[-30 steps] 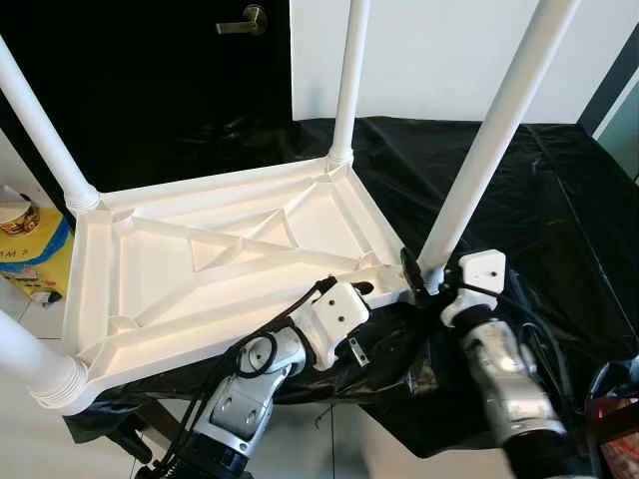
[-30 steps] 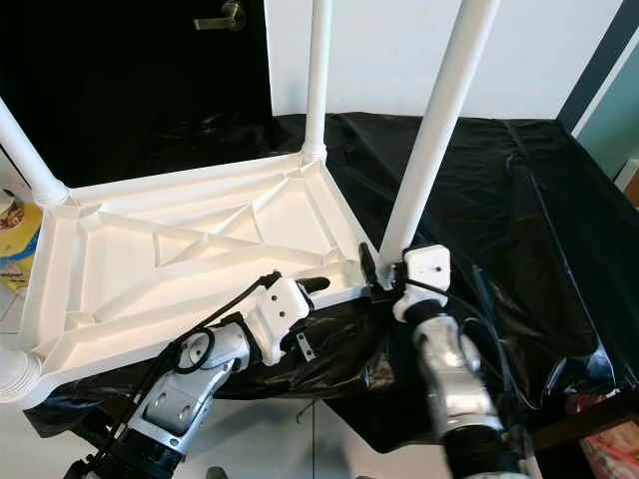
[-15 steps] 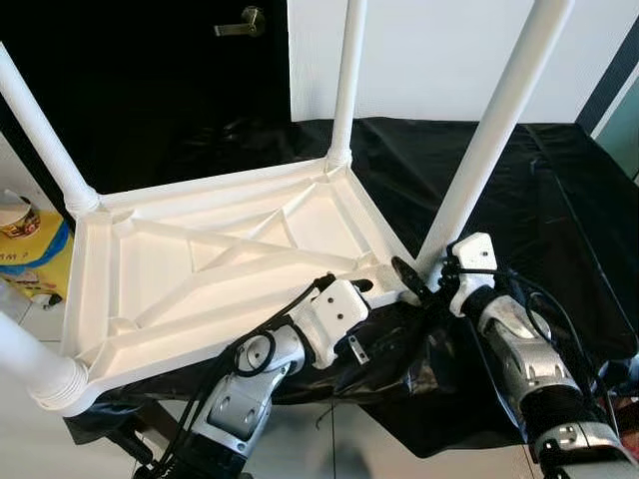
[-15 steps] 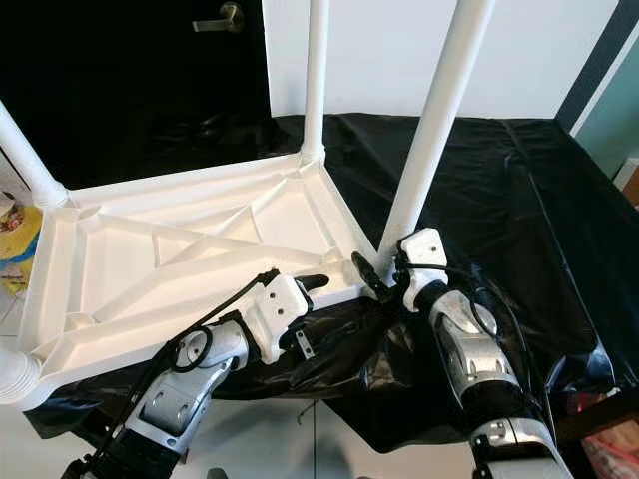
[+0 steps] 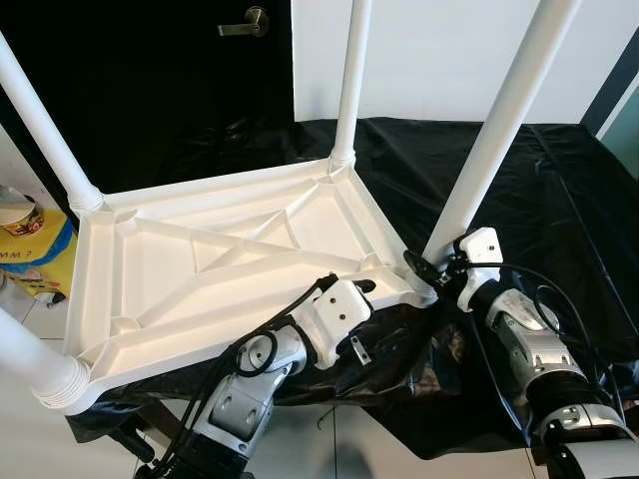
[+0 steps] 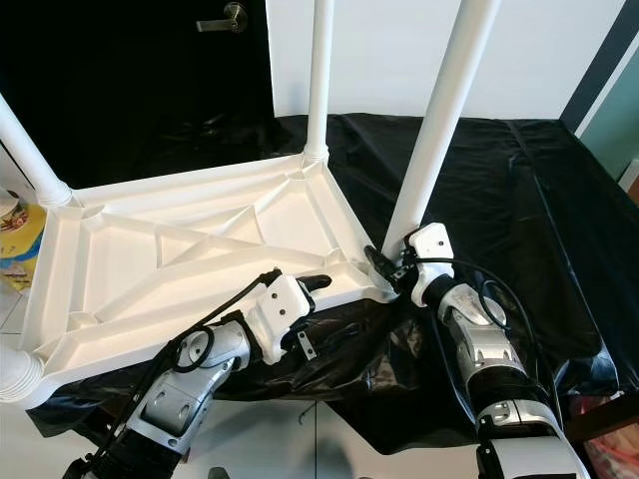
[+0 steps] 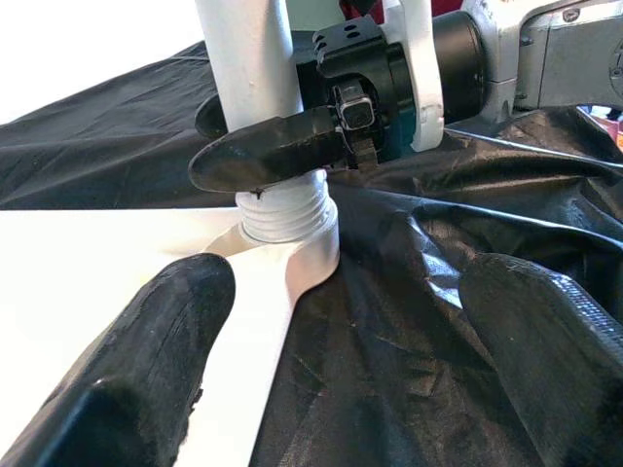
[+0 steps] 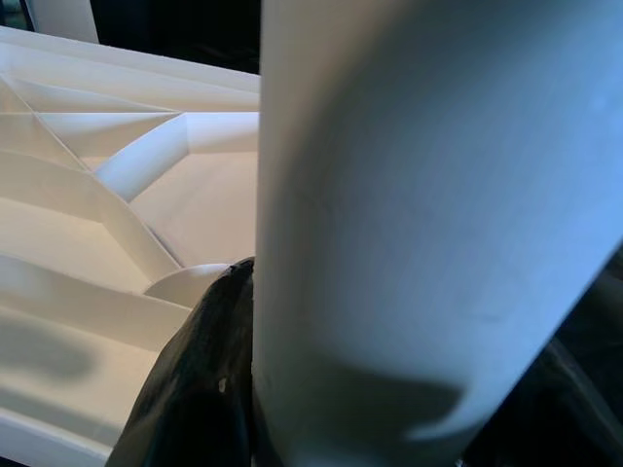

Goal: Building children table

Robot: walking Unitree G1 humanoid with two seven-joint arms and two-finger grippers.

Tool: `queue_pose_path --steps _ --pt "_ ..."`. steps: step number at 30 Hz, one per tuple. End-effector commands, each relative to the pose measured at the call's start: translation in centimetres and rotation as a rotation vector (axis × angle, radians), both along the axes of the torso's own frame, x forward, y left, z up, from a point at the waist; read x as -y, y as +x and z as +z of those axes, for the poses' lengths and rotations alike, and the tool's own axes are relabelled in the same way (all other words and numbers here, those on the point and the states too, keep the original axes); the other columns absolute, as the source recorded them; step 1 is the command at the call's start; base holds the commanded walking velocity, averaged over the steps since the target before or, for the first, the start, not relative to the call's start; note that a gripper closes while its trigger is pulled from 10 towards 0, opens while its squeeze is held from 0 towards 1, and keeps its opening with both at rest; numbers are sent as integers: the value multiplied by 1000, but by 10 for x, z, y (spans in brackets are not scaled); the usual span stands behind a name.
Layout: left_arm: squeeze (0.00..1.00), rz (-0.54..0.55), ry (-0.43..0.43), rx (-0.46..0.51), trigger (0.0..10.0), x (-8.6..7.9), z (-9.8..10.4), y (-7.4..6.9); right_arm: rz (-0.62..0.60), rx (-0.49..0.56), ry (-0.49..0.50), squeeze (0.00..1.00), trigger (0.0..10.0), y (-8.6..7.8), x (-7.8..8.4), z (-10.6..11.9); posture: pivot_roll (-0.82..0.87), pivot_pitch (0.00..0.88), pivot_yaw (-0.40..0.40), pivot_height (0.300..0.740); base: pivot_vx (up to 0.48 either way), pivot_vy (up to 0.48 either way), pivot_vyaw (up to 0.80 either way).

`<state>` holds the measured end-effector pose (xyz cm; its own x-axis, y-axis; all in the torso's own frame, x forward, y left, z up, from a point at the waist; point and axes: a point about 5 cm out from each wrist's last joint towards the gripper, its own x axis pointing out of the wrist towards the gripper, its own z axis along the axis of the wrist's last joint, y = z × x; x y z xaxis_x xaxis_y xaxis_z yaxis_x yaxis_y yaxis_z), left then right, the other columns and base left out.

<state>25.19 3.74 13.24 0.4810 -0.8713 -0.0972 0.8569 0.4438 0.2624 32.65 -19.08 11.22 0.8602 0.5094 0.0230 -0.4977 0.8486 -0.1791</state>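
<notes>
The white children's table [image 5: 95, 299] lies upside down on a black sheet with its legs pointing up. My right gripper [image 5: 427, 267] is at the foot of the near right leg [image 5: 489, 130], shut around it just above the threaded socket [image 7: 287, 219]. One black finger [image 7: 273, 151] crosses the front of the leg, and the leg [image 8: 419, 224] sits beside one finger in the right wrist view. My left gripper [image 7: 341, 292] is open at the table's front rim, close to that corner, with its fingers [image 7: 165, 341] spread wide and holding nothing.
The black sheet [image 5: 559, 200] covers the work surface and hangs over its front edge. Three more legs stand up: far [image 5: 349, 80], left [image 5: 40, 130] and near left [image 5: 30, 364]. A dark door with a handle [image 5: 245, 22] is behind. A yellow box [image 5: 30, 259] lies at the left.
My right forearm has swung out to the right and the gripper has come down a little, while its fingers stay at the foot of the leg. The left arm has not moved.
</notes>
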Motion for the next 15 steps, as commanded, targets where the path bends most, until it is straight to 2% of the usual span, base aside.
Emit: queue_pose_path --steps 1,7,9,11,14,15 --pt "0 22 -7 -6 10000 3 -2 2 -51 -59 -13 0 10000 -6 10 -15 -46 0 -53 740 0 0 0" --pt "0 30 -8 -5 10000 2 -2 2 -133 -56 13 0 10000 -9 15 -17 -40 0 -63 740 0 0 0" --pt "0 43 -6 -8 10000 0 -3 1 -258 -58 6 0 10000 -11 18 -22 -34 0 -65 740 0 0 0" --pt "0 43 -6 -8 10000 0 -3 1 -258 -58 6 0 10000 -11 18 -22 -34 0 -65 740 0 0 0" --pt "0 44 -4 -12 10000 0 -4 1 -432 -72 7 0 10000 -15 18 -30 -40 0 -55 740 0 0 0" --pt "0 44 -4 -12 10000 0 -4 1 -432 -72 7 0 10000 -15 18 -30 -40 0 -55 740 0 0 0"
